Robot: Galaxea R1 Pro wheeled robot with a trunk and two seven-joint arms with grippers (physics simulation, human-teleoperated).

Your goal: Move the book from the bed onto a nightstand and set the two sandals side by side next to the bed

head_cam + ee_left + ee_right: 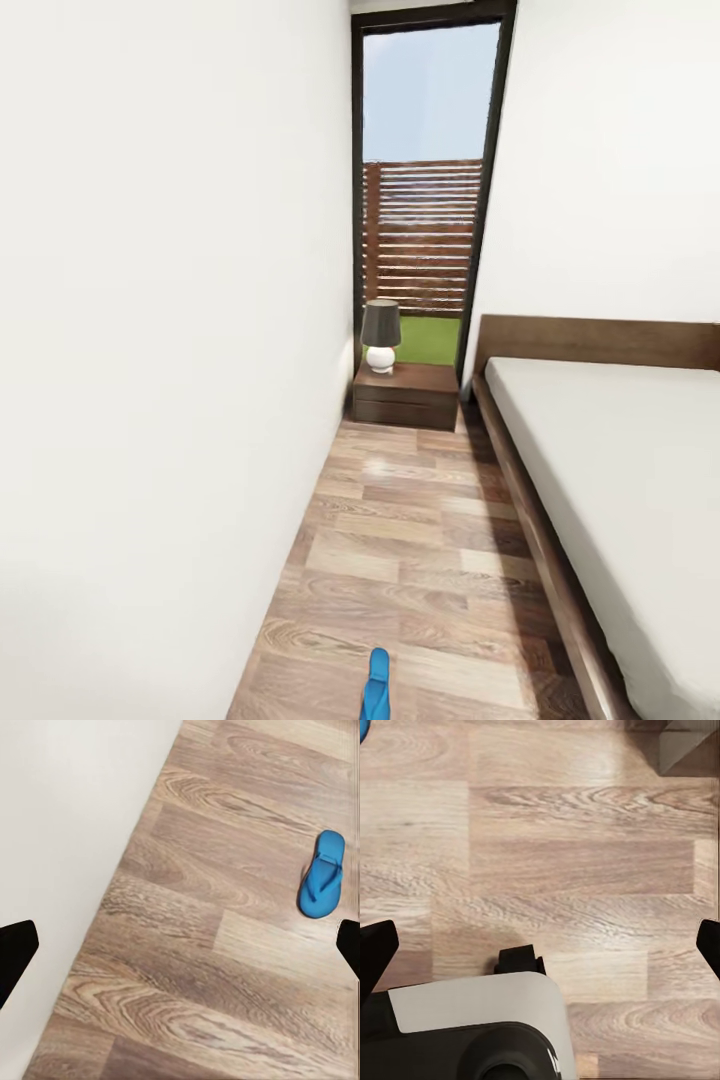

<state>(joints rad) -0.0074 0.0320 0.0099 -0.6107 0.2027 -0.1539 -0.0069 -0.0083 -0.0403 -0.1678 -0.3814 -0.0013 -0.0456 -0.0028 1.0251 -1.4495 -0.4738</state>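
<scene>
- Head view: the robot is facing down a narrow strip of floor (420, 540) between a white wall (170, 350) and the bed (620, 480). One blue sandal (376, 686) is lying on the planks at the near edge, about midway between wall and bed, not touching either.
- The nightstand (406, 394) is standing at the far end by the headboard, under the tall window (425, 190). A lamp (380, 336) is taking up the left part of its top, so I judge the bare right part is the spot for the book.
- No book is showing on the visible part of the mattress, and no second sandal is showing, so as far as I can judge both parts of the task are still waiting to be done.
- The aisle is tight; wall and bed frame are leaving little room for turning.
- Left wrist view: the left tool (180, 945) is hanging with its fingers wide apart and nothing between them, above bare floor beside the wall. The sandal (322, 874) is lying flat, strap up, well off to one side of the fingers.
- Right wrist view: the right tool (540, 945) is likewise spread and empty, looking down over planks and the robot's grey base (472, 1020). A blue sliver (363, 729) is sitting at the frame's corner, likely a sandal, though I cannot tell which.
</scene>
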